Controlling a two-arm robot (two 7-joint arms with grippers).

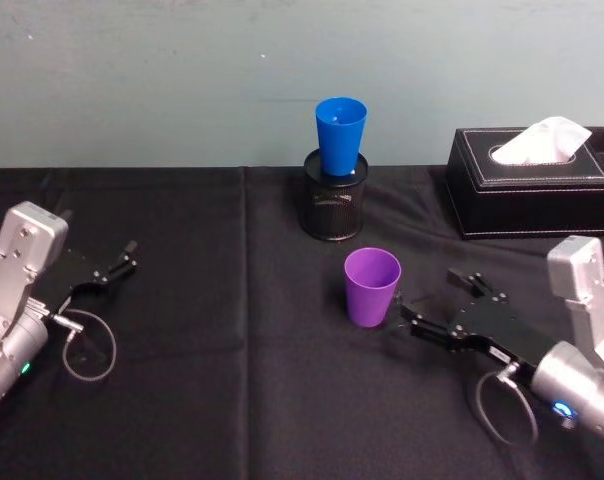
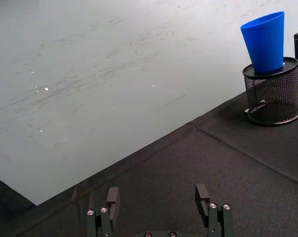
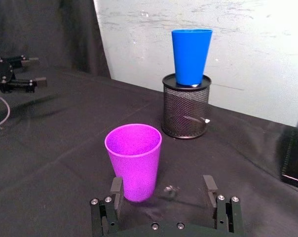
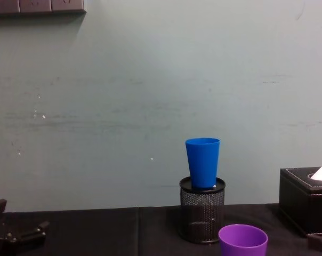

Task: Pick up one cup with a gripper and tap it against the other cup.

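The purple cup stands upright on the black cloth near the middle of the table. The blue cup stands on top of a black mesh pen holder behind it. My right gripper is open, low over the cloth just to the right of the purple cup and pointing at it. The cup sits just ahead of the jaws, nearer to one finger, and is not gripped. At the far left, my left gripper rests open and holds nothing.
A black tissue box stands at the back right, close behind the right arm. The mesh holder is near the wall. Bare black cloth lies between the two arms.
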